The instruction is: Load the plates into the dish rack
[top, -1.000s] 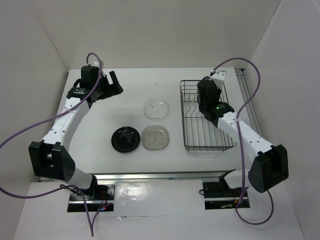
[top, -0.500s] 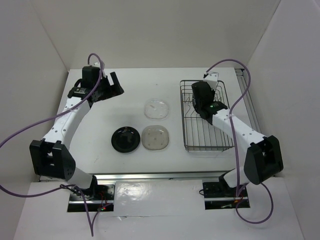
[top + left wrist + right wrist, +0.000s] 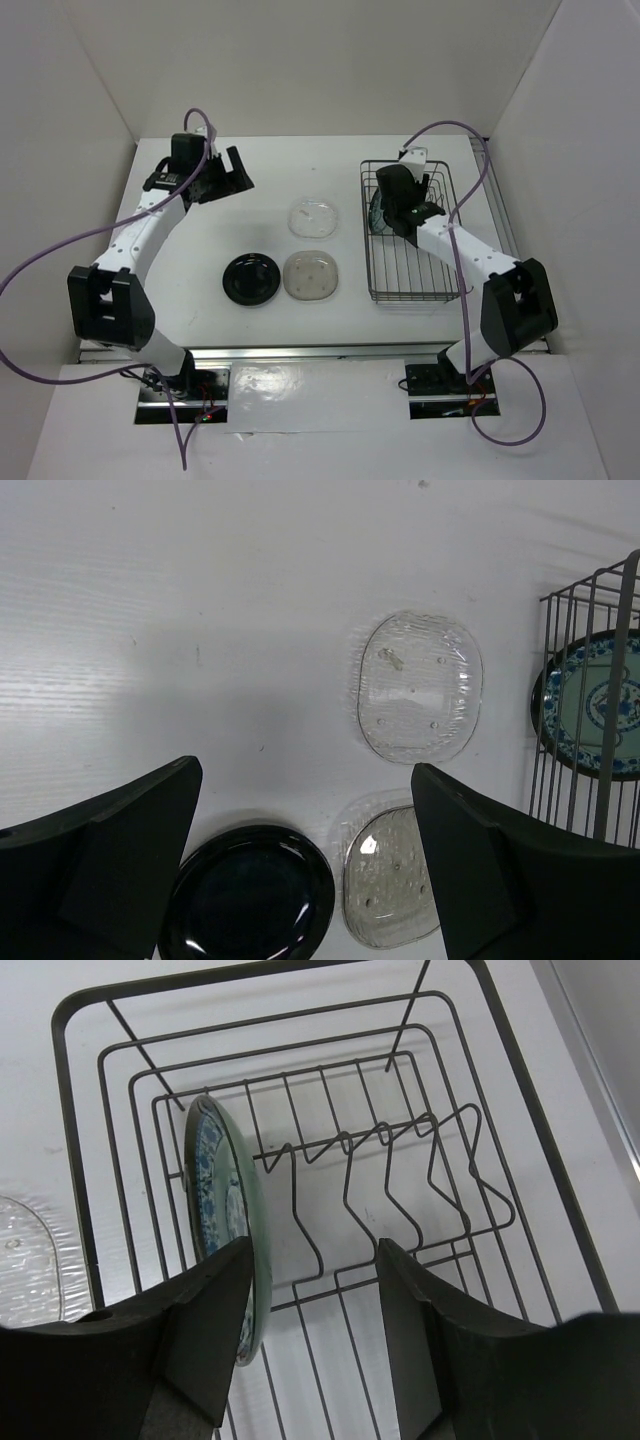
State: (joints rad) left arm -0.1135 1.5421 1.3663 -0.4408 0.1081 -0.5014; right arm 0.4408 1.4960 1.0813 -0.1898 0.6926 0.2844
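Observation:
The blue-green plate (image 3: pixel 222 1200) stands on edge in the left end of the dish rack (image 3: pixel 520 1110), seen from above at the rack's left side (image 3: pixel 377 212). My right gripper (image 3: pixel 315 1250) is open just over it; its left finger (image 3: pixel 200 1330) is next to the plate's rim. Three plates lie flat on the table: clear glass plate (image 3: pixel 314 216), black plate (image 3: pixel 251 279), grey-beige plate (image 3: pixel 311 274). My left gripper (image 3: pixel 237 171) hangs open and empty over the table's far left, looking down on the clear plate (image 3: pixel 420 685) and the black plate (image 3: pixel 248 895).
The rack (image 3: pixel 440 275) fills the table's right side, its upright prongs (image 3: pixel 400 1160) standing free to the right of the plate. White walls enclose the table on three sides. Purple cables loop off both arms.
My right gripper went from shut to open beside the blue-green plate, which now stands in the rack. The right arm swung toward the rack's left end. The left gripper shifted slightly right.

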